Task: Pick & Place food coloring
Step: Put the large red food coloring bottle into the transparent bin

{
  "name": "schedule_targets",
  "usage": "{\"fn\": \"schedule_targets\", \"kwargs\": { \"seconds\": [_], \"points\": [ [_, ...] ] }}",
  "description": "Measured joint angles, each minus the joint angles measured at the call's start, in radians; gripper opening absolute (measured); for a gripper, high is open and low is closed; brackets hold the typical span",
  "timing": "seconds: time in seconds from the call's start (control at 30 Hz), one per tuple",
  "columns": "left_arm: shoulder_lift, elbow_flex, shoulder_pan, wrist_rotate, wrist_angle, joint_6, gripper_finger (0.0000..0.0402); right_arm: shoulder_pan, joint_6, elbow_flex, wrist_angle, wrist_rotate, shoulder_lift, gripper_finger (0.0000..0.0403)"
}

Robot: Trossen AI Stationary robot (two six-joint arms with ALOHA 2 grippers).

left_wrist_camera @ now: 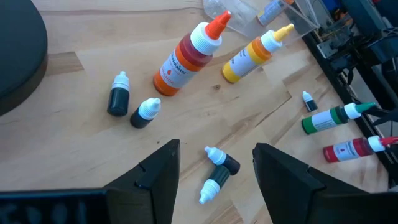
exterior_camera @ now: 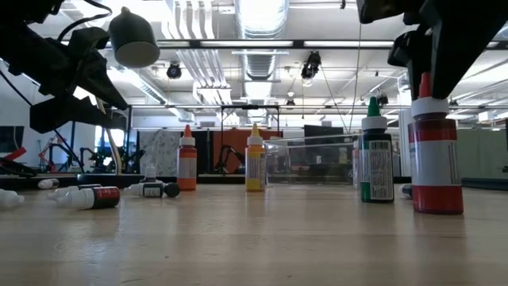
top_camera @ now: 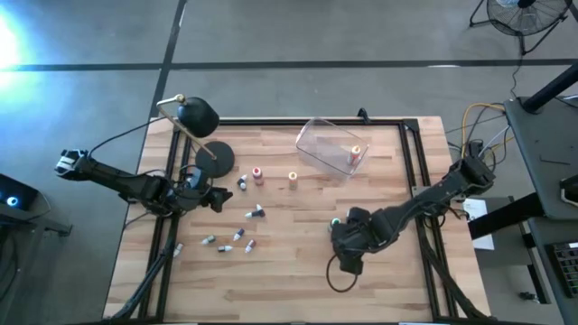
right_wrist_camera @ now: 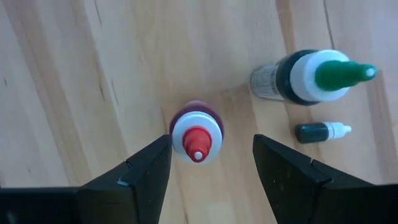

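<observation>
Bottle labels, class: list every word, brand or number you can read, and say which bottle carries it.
No text is readable.
Orange bottle: dark print, blurred.
Red bottle: lines too small.
Green bottle: print too small.
Yellow bottle: illegible.

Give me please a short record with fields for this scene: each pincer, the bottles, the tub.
right pincer: open, above upright red-capped bottle, not gripping
left pincer: open, over small lying bottles
green-capped bottle: upright beside the red-capped one
orange bottle: upright
yellow bottle: upright
tub: clear, one bottle inside
</observation>
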State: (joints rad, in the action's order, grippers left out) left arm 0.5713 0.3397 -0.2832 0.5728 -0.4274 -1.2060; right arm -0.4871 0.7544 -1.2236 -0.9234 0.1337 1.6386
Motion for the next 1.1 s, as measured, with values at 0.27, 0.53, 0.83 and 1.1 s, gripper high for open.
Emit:
{"fn": "schedule_targets", "kwargs": {
  "seconds": [0.27,0.53,0.83,1.1],
  "points": [
    [0.0,0.0,0.0,0.0,0.0,0.003,0.0177,-0.001,-0.025,0.005,0.077,-0.007,0.028,0.0219],
    [0.0,0.0,0.0,0.0,-0.004,0.003,0.0177,-0.001,-0.026,0.006,0.067,-0.014,0.041,0.0219],
    [0.0,0.0,0.0,0.0,-0.009,0.003,0.0177,0.0,-0.024,0.006,0.066,-0.013,0.04,0.0213],
    [0.0,0.0,0.0,0.0,-0.009,0.003,0.0177,0.003,-0.025,0.006,0.063,-0.011,0.039,0.0158]
  ]
}}
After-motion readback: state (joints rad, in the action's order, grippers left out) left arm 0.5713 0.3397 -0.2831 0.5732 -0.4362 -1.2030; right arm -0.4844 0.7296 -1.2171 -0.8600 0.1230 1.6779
